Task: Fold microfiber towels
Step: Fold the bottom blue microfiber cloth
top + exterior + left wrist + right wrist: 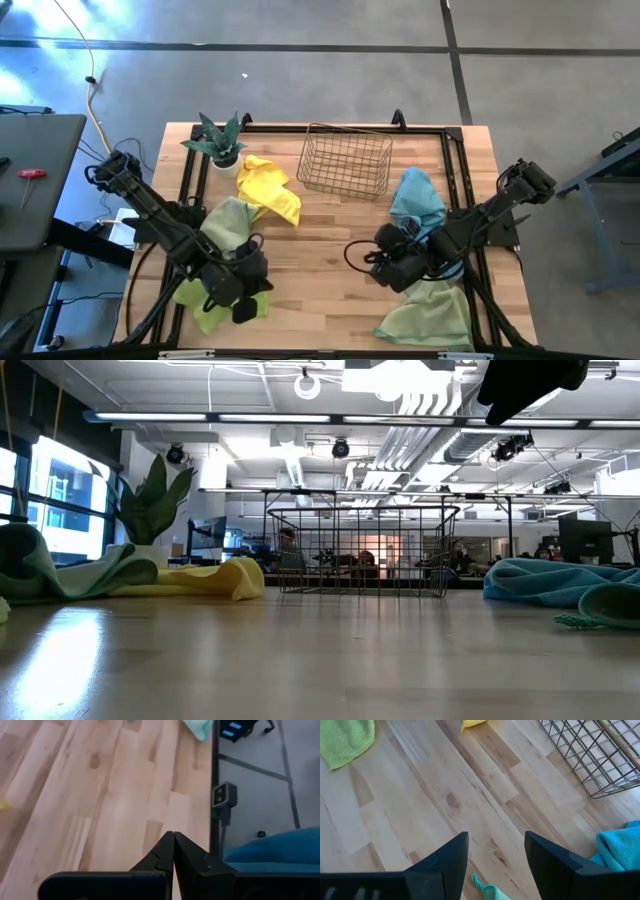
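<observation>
Nothing folded yet, by my read. Yellow towel [268, 188] lies crumpled beside the potted plant [216, 142]; light blue towel [416, 200] heaped just beside the wire basket [346, 160], which is empty; pale sage towel [229, 224] and lime green towel [205, 305] bunched under my left arm; another green towel [430, 318] at the near edge. My left gripper [173, 851] pinched shut, empty. My right gripper [496, 857] part open, empty, above bare planks. Wooden table [330, 225], grey concrete floor, open workshop behind
</observation>
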Robot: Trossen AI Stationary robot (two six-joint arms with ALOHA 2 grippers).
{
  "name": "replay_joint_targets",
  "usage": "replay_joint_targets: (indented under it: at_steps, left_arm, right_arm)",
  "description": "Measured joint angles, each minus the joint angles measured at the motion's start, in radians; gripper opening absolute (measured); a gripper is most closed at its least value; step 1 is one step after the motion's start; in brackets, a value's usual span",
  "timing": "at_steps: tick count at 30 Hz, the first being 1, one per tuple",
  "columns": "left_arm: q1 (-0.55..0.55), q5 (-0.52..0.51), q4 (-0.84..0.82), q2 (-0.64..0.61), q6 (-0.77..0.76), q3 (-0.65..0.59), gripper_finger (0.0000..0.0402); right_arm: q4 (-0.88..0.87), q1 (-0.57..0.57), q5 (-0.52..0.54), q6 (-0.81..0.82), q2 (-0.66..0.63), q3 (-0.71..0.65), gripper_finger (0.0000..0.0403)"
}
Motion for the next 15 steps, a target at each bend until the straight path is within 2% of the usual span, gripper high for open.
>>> replay_joint_targets:
  at_steps: [8, 15]
  left_arm:
    - [0.035, -0.019, 0.010, -0.001, 0.065, -0.004, 0.0000]
    - [0.086, -0.006, 0.010, -0.001, 0.146, -0.004, 0.0000]
  right_arm:
    - [-0.002, -0.014, -0.117, 0.094, 0.000, 0.000, 0.0188]
    - [-0.011, -0.039, -0.173, 0.140, 0.000, 0.000, 0.0188]
